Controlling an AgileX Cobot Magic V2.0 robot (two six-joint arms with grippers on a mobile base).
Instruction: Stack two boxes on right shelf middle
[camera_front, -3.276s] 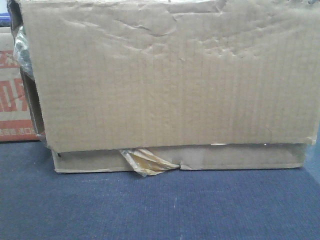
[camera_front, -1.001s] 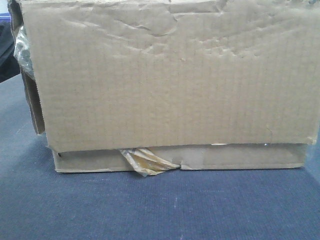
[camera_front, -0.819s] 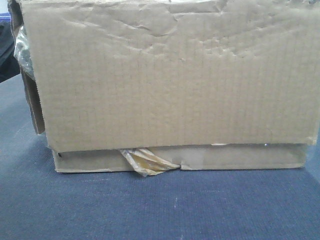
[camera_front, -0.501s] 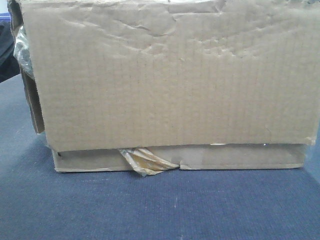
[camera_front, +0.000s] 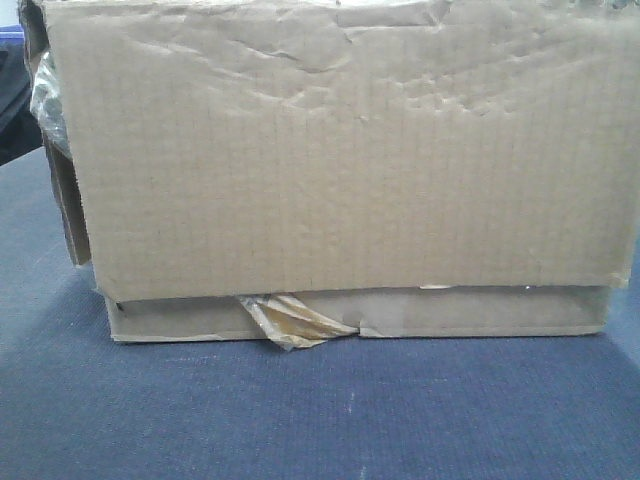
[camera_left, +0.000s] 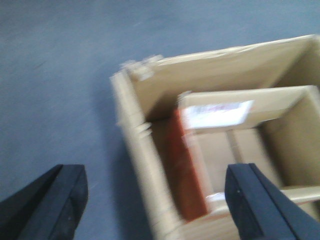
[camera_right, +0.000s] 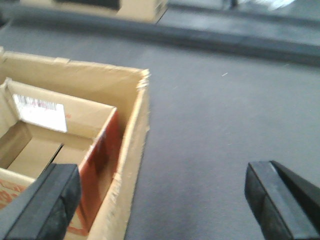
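Note:
In the front view a tall brown box (camera_front: 340, 150) with a creased face stands on a thin flat box (camera_front: 480, 312) with peeling yellowish tape (camera_front: 295, 322). Both wrist views look down into an open-topped brown box (camera_left: 210, 65) (camera_right: 75, 82) holding a smaller box with a red side (camera_left: 182, 165) (camera_right: 102, 165) and a white label. My left gripper (camera_left: 156, 195) is open and straddles its left wall. My right gripper (camera_right: 161, 192) is open and straddles its right wall, not touching it. The steel shelf is out of view.
The boxes rest on a blue-grey carpeted surface (camera_front: 320, 420). A dark shape (camera_front: 12, 110) shows at the left edge of the front view. In the right wrist view another cardboard box (camera_right: 100, 7) stands far back beyond a dark ledge (camera_right: 225, 37).
The red-printed box seen at the left of the front view earlier is gone from there. A dark shape now shows in its place. The stacked boxes have not moved.

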